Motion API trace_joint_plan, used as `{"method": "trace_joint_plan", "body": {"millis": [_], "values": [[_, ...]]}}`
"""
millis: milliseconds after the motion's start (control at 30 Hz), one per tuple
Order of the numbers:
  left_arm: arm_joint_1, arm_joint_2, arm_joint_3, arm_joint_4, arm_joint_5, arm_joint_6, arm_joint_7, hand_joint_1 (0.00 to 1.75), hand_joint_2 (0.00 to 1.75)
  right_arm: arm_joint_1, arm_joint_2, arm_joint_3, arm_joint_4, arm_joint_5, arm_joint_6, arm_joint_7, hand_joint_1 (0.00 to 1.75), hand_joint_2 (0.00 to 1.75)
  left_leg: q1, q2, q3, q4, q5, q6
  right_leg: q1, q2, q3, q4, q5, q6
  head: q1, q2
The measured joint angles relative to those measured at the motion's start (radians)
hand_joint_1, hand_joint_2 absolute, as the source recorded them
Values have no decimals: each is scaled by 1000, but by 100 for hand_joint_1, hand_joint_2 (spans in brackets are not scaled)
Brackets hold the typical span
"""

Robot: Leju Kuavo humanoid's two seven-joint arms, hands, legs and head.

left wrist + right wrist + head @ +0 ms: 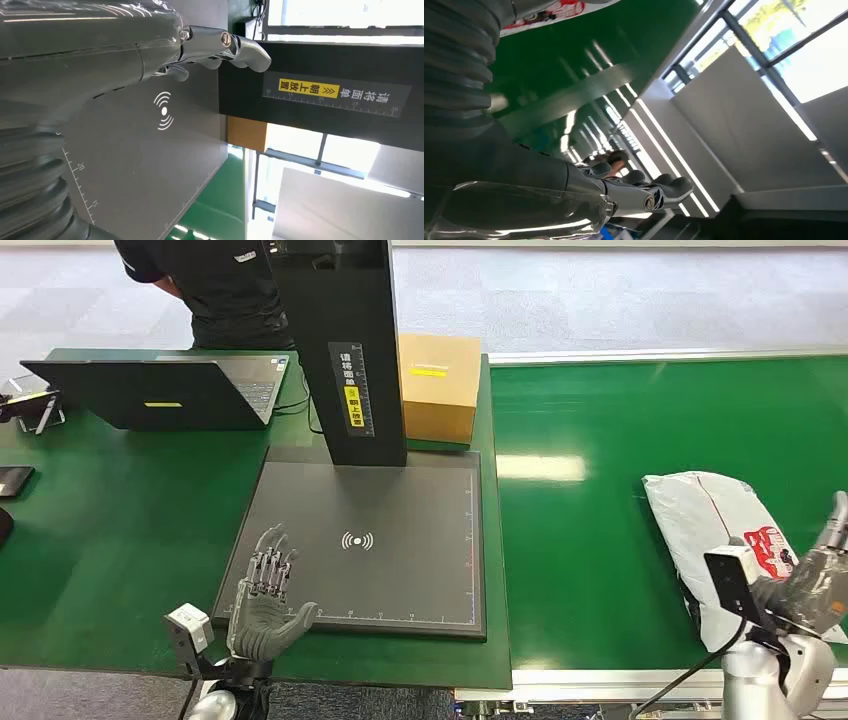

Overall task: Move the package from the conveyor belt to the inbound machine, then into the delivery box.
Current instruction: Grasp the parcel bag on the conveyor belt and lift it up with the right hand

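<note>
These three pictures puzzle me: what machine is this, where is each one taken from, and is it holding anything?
It is a humanoid robot with two arms. The wide picture comes from its head, looking down. Its left hand hovers open over the dark scanner plate of the inbound machine, holding nothing. Its right hand is by the white package lying on the green conveyor belt; it is not gripping the package. A cardboard box stands behind the plate, with a laptop and a person further left. The other two pictures come from cameras at the wrists, turned sideways, showing each hand's fingers close up.
</note>
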Motion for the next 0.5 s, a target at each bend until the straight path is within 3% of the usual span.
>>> {"method": "trace_joint_plan", "body": {"millis": [333, 500], "values": [[6, -2, -2, 0, 24, 1, 11, 0, 175, -25, -96, -112, 272, 3, 24, 103, 0, 175, 0, 0, 0, 0, 0, 0, 0, 0, 0, 0, 0, 0, 0, 0], [-1, -7, -5, 4, 31, -8, 15, 0, 175, -31, -138, -154, 408, 32, 153, 223, 0, 175, 0, 0, 0, 0, 0, 0, 0, 0, 0, 0, 0, 0, 0, 0]]}}
